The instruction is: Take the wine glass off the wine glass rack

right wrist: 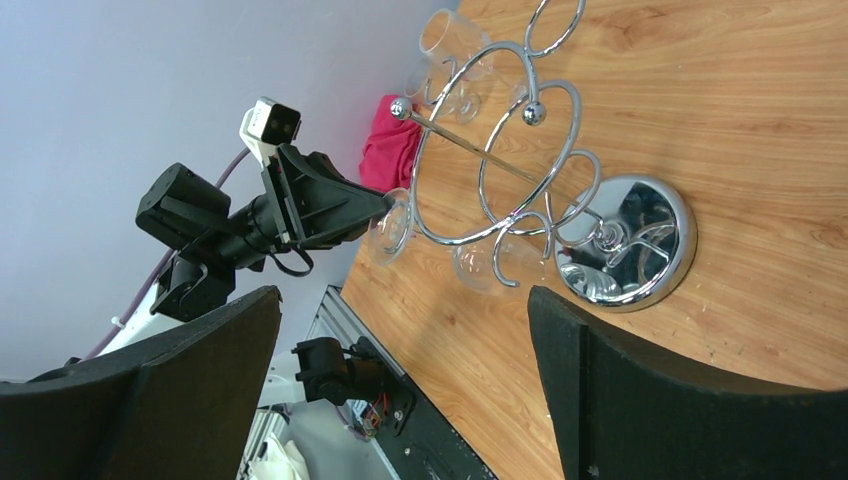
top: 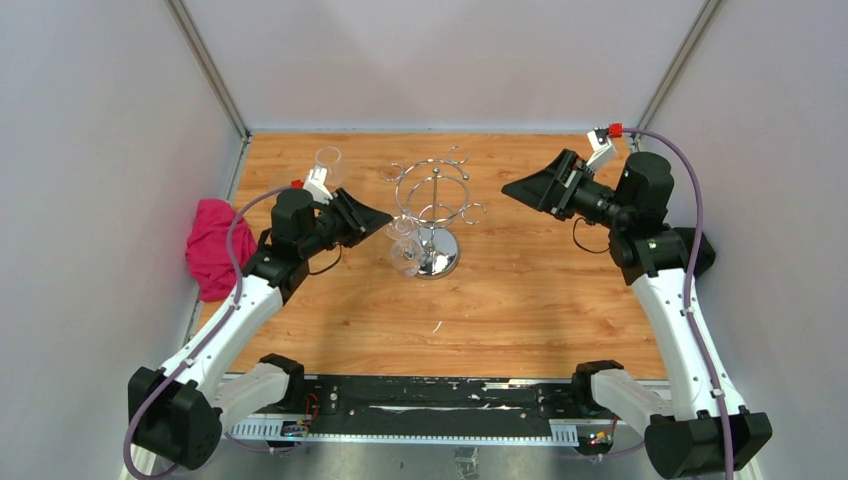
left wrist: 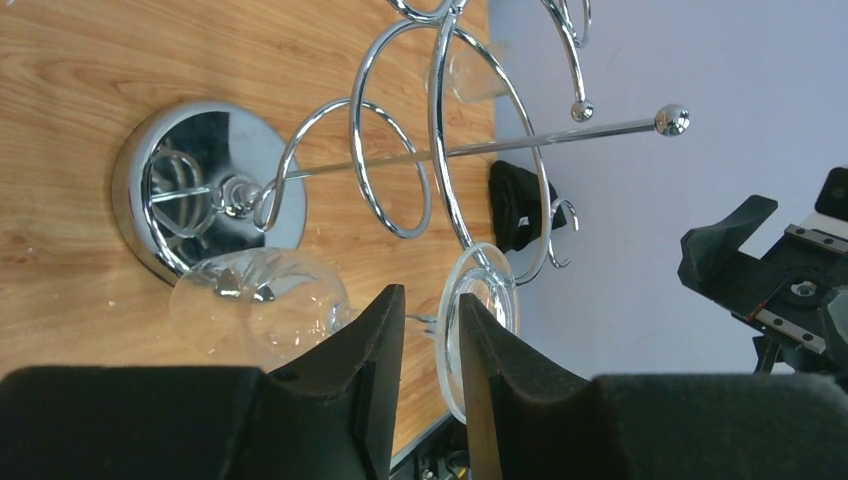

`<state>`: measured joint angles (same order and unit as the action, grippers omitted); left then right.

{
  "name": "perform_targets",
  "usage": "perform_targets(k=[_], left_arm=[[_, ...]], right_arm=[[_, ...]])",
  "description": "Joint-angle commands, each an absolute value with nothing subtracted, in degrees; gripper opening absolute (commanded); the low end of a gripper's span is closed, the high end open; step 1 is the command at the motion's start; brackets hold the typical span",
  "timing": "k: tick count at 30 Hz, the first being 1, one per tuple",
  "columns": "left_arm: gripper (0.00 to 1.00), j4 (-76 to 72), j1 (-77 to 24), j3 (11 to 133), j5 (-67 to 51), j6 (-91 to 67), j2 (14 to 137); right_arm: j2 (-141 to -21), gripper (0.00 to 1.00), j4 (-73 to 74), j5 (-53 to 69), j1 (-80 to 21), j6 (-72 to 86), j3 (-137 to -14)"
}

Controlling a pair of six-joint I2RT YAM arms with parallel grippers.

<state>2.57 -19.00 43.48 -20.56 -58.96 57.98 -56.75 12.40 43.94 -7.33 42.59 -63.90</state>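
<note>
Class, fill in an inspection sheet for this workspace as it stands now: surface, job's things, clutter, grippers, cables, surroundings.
Surface: wooden table, one small white speck in front of the rack.
Job's things: wine glass rack upright mid-table; wine glass hanging bowl-down from a near-left loop.
Clutter: pink cloth crumpled at the left edge; second clear glass standing apart from the rack, behind the left arm.
Grippers: left gripper with jaws set narrowly either side of the hanging glass's foot, grip not confirmed; right gripper wide open, apart from the rack.
Cables: purple cable looping along each arm.
Surroundings: plain pale walls, metal corner posts.
</note>
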Motion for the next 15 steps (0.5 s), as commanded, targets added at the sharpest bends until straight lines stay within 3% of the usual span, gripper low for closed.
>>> perform_targets(k=[1,4,8,15], left_arm=[[0.31,0.5,-20.1,43.5,-21.3,-58.4,58.5],[0.28,0.2,-20.4,43.5,-21.4,-58.7,58.5],[0.16,0.3,-20.7,43.6,-21.4,-59.1,57.9],[0.04,0.3,-20.7,43.7,-22.2,-61.0,56.6]], right_arm=[[-56.8,0.99,11.3,44.6,-6.6,43.4,-63.0],[-56.8,0.99,11.3,44.7,-6.6,43.6,-63.1],[-56.5,0.99,11.3,44.7,-6.6,43.6,-63.0],[-56.5,0.99,11.3,44.5,-6.6,43.7,-62.8]])
